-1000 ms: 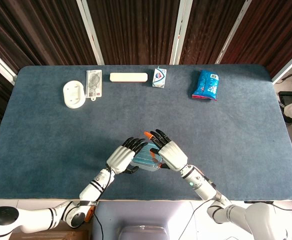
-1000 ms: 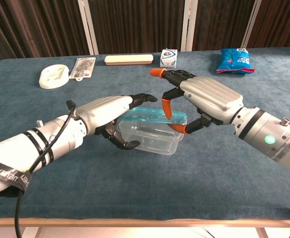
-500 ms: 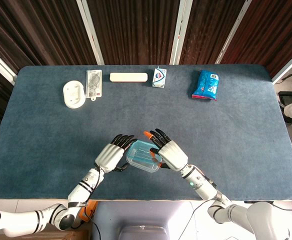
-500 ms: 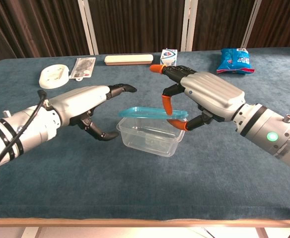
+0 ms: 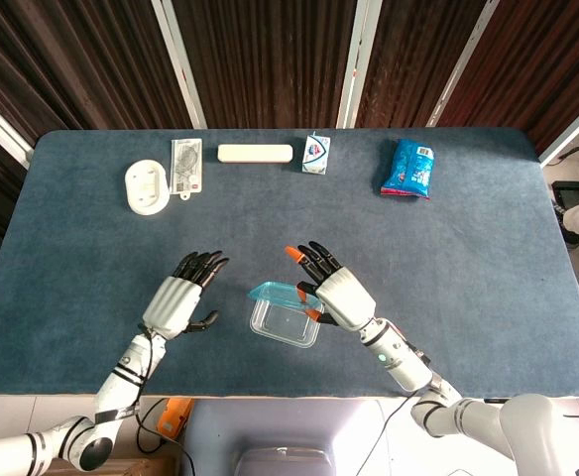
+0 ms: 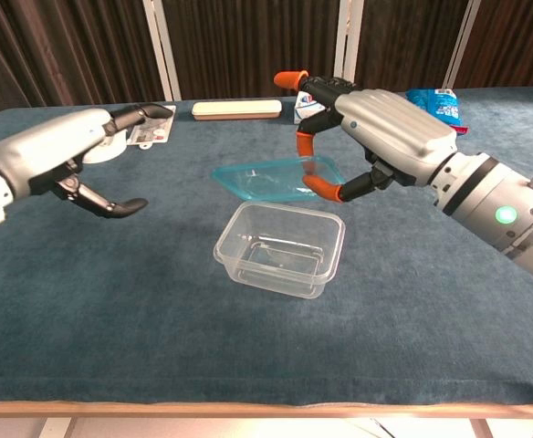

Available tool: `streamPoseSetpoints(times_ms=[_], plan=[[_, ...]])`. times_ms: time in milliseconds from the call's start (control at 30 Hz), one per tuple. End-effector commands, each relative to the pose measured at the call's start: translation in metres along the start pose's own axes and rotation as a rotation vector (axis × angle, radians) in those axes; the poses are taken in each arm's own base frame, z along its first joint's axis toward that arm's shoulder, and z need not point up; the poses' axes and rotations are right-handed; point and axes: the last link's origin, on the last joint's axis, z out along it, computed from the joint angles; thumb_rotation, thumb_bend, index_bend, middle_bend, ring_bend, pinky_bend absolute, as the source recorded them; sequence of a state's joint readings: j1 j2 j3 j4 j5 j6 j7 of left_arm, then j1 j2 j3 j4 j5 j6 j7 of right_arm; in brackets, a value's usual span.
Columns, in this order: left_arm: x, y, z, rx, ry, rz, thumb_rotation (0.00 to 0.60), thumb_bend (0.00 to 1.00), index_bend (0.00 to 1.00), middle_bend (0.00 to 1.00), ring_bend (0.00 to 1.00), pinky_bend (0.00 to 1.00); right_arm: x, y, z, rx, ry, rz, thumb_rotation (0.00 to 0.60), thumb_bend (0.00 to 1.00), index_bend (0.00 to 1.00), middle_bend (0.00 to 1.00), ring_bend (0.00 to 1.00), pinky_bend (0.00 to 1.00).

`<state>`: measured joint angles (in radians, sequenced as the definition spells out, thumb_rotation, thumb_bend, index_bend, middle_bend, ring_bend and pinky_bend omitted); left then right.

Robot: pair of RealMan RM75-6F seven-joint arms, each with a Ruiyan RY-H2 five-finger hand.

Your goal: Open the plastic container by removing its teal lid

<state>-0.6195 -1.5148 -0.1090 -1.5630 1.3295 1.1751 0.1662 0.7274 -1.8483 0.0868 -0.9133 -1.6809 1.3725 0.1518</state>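
The clear plastic container stands open-topped near the table's front middle. Above its far edge hangs the teal lid, tilted and lifted free of the tub. My right hand pinches the lid's right edge between thumb and an orange-tipped finger. My left hand hovers well to the left of the container, fingers apart, holding nothing.
Along the far edge lie a white round dish, a clear packet, a cream bar-shaped case, a small carton and a blue snack bag. The blue cloth table ends close in front of the container.
The right hand has raised the teal lid off the container. The left hand has let go of the tub and drawn away to the left.
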Motion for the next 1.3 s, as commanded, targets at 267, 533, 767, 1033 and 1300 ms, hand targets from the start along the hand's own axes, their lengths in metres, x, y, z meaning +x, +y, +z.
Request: streamPoseSetpoints(times_ms=[267,533,767,1033,1300], plan=[[0.048,-0.036,-0.037,0.078,0.137,0.005,0.6,0.3,0.0,0.0,0.0,0.02,0.033,0.013,0.014,-0.026,0.097,-0.04,0.6,0.61,0.81,0.14,0.0,0.0],[0.066,-0.076,-0.07,0.193,0.152,0.064,0.6,0.3,0.0,0.0,0.0,0.02,0.058,0.061,-0.023,-0.085,0.055,-0.245,0.6,0.61,0.81,0.14,0.0,0.0],[0.061,-0.123,-0.101,0.342,0.144,0.015,0.6,0.3,0.0,0.0,0.0,0.0,0.045,0.1,-0.076,-0.149,-0.097,-0.382,0.6,0.61,0.81,0.14,0.0,0.0],[0.048,-0.144,-0.109,0.385,0.106,0.021,0.6,0.3,0.0,0.0,0.0,0.0,0.003,0.104,-0.096,-0.145,-0.246,-0.438,0.6,0.61,0.71,0.14,0.0,0.0],[0.04,-0.15,-0.114,0.409,0.089,-0.011,0.6,0.3,0.0,0.0,0.0,0.0,-0.005,0.114,-0.109,-0.23,-0.358,-0.336,0.6,0.3,0.05,0.0,0.0,0.0]])
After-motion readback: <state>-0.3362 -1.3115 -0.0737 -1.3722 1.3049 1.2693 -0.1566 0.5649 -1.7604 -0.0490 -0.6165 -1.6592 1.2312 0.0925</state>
